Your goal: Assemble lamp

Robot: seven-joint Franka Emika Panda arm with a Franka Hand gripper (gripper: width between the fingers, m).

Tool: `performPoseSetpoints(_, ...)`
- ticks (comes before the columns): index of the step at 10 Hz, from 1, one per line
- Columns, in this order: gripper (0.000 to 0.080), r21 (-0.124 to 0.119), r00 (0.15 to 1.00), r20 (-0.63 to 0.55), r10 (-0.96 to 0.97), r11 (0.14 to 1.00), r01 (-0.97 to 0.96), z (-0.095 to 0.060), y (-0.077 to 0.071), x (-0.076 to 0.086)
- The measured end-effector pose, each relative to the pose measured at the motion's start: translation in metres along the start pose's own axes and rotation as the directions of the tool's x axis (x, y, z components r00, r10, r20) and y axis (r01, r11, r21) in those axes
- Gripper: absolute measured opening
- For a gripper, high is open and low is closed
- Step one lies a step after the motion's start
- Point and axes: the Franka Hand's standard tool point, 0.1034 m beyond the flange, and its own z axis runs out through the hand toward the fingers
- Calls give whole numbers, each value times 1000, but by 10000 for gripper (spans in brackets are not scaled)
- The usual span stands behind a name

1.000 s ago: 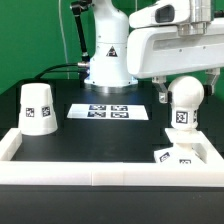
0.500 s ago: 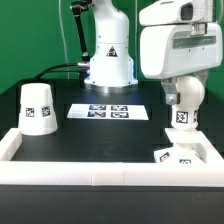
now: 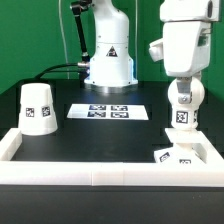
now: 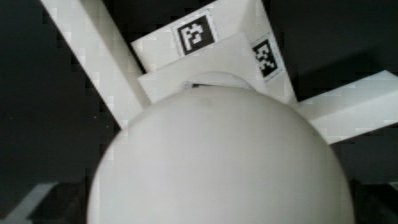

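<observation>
Gripping bulb (image 3: 183, 115) upright in clenched hand (image 3: 180, 92), above square base (image 3: 175, 155); shade (image 3: 38, 108) well apart on desk (image 3: 100, 135).

Smooth white plastic bulb (image 4: 214, 150), matt black table (image 3: 105, 137)

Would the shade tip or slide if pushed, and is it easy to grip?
The shade stands wide end down on the table, so it probably slides rather than tips. It looks like moulded plastic, likely light and stiff. Its smooth tapered wall may slip from a pinch.
</observation>
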Motion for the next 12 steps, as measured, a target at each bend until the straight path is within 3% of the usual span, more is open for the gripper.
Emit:
performPoseSetpoints(4,699,-8,976,21,-216,976,217,0,4,-6)
performPoseSetpoints(8,696,-9,964,30,-265,964,265,6,3,6)
performPoseSetpoints(9,557,-10,965,31,-260,966,260,5,5,4)
performPoseSetpoints(10,465,-10,965,31,-259,966,259,5,5,4)
performPoseSetpoints(11,465,-9,965,31,-259,966,259,6,5,3)
performPoseSetpoints(12,252,-9,969,31,-246,969,247,6,5,3)
